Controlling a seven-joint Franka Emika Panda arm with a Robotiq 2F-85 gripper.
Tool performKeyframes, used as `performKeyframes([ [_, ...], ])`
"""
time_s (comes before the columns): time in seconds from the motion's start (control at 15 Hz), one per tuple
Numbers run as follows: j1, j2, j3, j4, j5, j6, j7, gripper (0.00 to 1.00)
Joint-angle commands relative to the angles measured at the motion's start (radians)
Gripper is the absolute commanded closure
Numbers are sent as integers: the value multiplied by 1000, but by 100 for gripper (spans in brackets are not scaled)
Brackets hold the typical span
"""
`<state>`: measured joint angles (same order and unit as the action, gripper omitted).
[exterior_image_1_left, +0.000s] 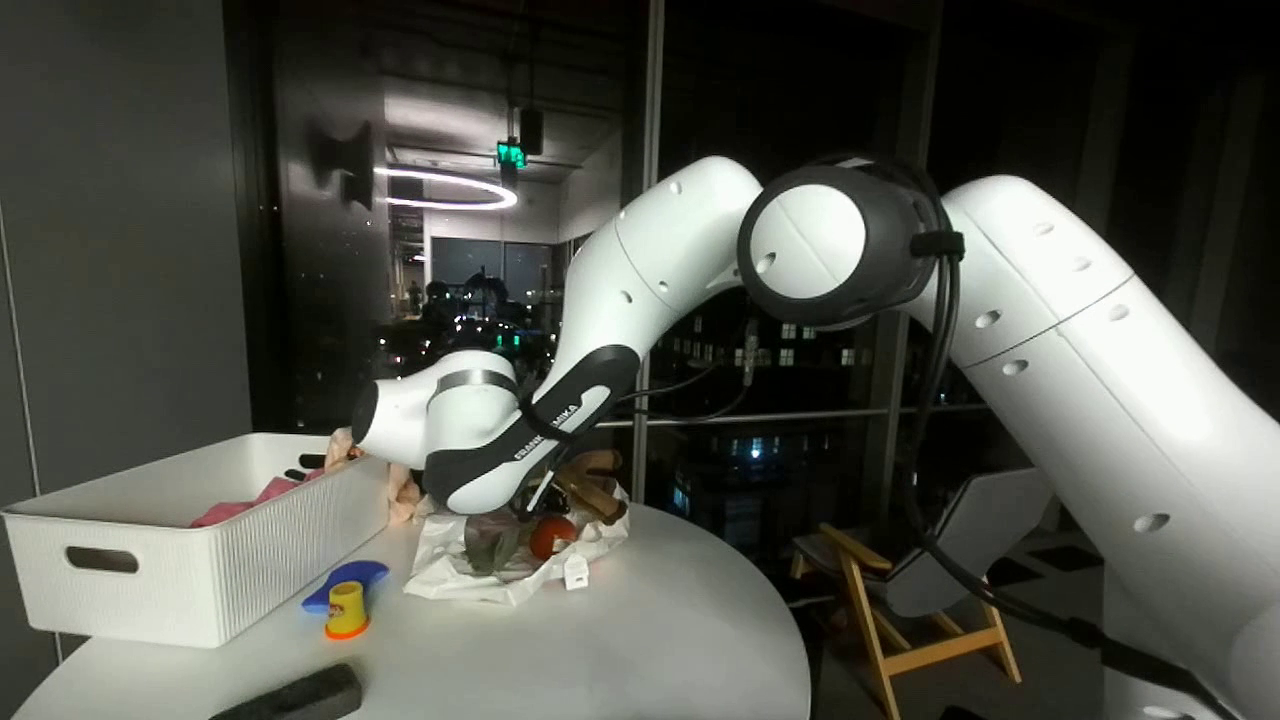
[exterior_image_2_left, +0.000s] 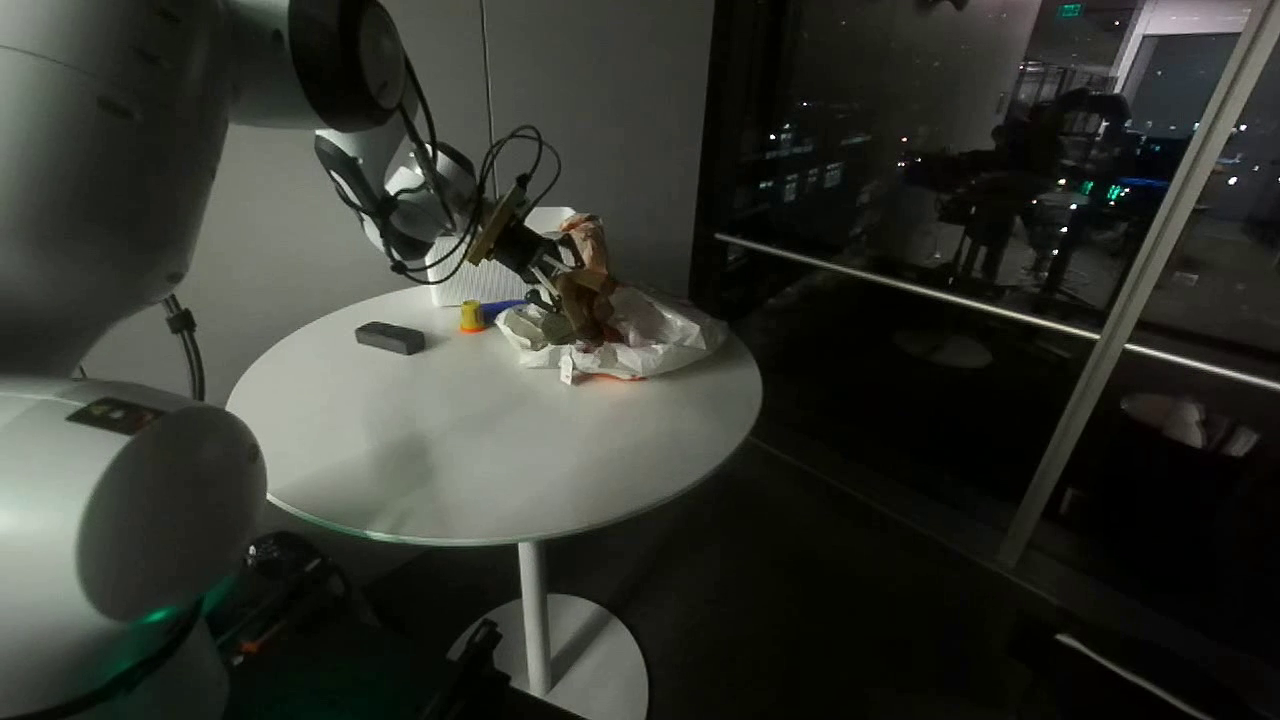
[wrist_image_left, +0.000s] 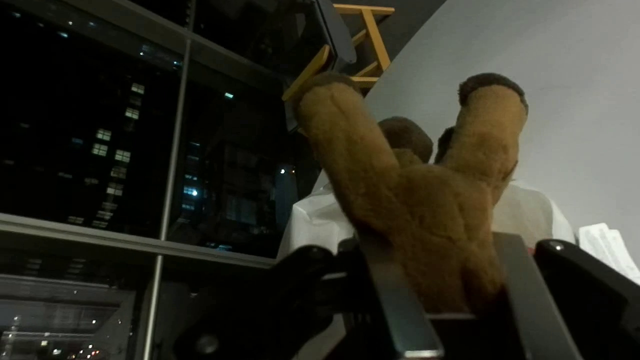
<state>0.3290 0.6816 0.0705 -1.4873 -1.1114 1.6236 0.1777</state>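
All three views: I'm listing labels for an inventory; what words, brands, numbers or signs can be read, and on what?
"FRANK" and "MIKA", letters between them covered: black panel on the white robot arm.
Too small or blurred to read:
print on the yellow cylindrical tub with an orange rim;
small white tag by the crumpled white wrapping;
glowing green sign;
dark rectangular sticker on the arm's lower section.

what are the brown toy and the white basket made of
Brown toy: probably plush fabric, matte; its surface looks softly fuzzy in the wrist view.
White basket: likely moulded plastic, low sheen; its fine, even ribbing and rounded corners suggest it.
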Motion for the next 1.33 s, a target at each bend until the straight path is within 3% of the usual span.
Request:
performKeyframes([
  [0.0, -2, 68, 18, 106, -53, 44, -88, 91],
  [0.4, -35, 100, 57, 134, 1, 303, -77, 91],
  [0.67, -57, 115, 26, 117, 56, 309, -55, 91],
  [0.8, -70, 114, 20, 108, 80, 316, -55, 64],
  [1.27, -64, 40, 31, 53, 84, 479, -31, 14],
])
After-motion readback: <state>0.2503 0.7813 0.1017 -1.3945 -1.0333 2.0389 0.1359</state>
